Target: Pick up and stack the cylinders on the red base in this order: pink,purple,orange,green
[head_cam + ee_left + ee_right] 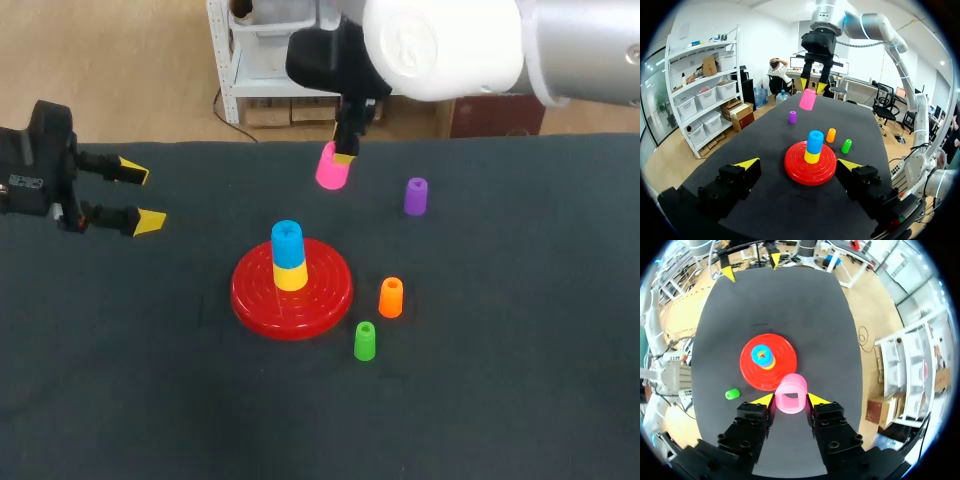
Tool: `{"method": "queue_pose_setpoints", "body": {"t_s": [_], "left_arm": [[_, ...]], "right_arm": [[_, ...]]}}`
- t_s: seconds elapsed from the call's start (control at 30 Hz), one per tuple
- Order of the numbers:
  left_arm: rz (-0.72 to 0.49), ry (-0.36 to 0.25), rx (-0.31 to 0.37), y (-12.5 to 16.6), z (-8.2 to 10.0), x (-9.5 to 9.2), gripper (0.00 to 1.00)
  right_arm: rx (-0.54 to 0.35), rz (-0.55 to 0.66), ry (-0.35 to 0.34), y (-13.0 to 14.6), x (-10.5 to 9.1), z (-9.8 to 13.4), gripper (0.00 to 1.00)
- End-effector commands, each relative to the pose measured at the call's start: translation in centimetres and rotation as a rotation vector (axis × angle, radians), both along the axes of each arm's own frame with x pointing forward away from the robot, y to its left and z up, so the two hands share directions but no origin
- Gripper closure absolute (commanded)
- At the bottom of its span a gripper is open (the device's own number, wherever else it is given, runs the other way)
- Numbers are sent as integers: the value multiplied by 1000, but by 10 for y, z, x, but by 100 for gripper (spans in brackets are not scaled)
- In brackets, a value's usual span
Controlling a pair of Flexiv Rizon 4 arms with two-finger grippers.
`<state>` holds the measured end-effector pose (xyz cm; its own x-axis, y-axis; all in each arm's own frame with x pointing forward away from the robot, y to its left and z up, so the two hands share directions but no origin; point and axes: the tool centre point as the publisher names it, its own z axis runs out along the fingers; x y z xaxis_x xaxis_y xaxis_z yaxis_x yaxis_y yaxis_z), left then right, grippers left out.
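Pink cylinder (331,168) pinched from both sides by right gripper (790,399), tilted, held above table (520,400) behind red base (255,298); left gripper (140,197) fingers spread wide, well left of base

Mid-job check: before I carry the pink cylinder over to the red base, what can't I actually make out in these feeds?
1. Centre of the red base: covered in every view by the blue cylinder on the yellow cylinder.
2. Purple cylinder and orange cylinder: missing from the right wrist view, probably behind the housing of the right gripper.
3. Pink cylinder: the head view shows one yellow tip; the far jaw is hidden behind it.
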<state>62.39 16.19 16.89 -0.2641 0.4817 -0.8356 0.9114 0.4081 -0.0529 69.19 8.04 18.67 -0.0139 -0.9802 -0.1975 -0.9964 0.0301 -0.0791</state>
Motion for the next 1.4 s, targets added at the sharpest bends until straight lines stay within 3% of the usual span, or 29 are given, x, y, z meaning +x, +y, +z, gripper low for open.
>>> {"method": "queue_pose_setpoints", "body": {"t_s": [0.03,0.7,0.77,0.97,1.4], "left_arm": [[-3,-2,-3,1,-2,2,0],[-3,-2,-3,1,-2,2,0],[-3,-2,-3,1,-2,2,0],[-3,-2,-3,1,-2,2,0],[-3,-2,-3,1,-2,2,0]], "right_arm": [[5,2,0,-3,-1,1,100],[5,2,0,-3,-1,1,100],[17,64,-8,11,1,5,100],[-68,213,71,38,-4,2,100],[-202,394,222,80,-13,-25,100]]}}
